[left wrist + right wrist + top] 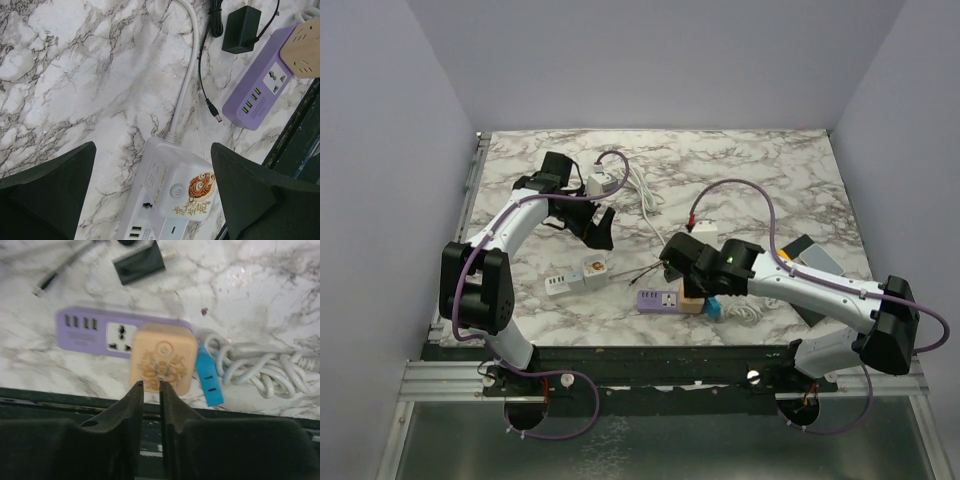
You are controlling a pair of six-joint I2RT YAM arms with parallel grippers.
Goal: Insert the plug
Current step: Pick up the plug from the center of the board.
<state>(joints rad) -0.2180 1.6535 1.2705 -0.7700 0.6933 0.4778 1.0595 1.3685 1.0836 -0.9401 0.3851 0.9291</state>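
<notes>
1. Looks like the pick-up step to me, nothing's been grabbed yet. The black boxy plug adapter with metal prongs (140,262) is lying flat on the marble-pattern tabletop (760,170), not in any socket.
2. The right gripper (151,386) has its jaws pinched nearly together with nothing between them. It hangs over the tan cube adapter (162,360) sitting on the purple power strip (90,330).
3. The plug is on the far side of that strip from the jaws, clearly apart from the fingertips, up and a bit left in the right wrist view.
4. The left gripper (152,147) is spread wide over the white power strip with the tiger sticker (175,190), holding nothing.
5. Next move, I'd guess: open the right jaws, reach past the strip, grab the plug by its body leaving the prongs free, then line it up with the strip's open socket.
</notes>
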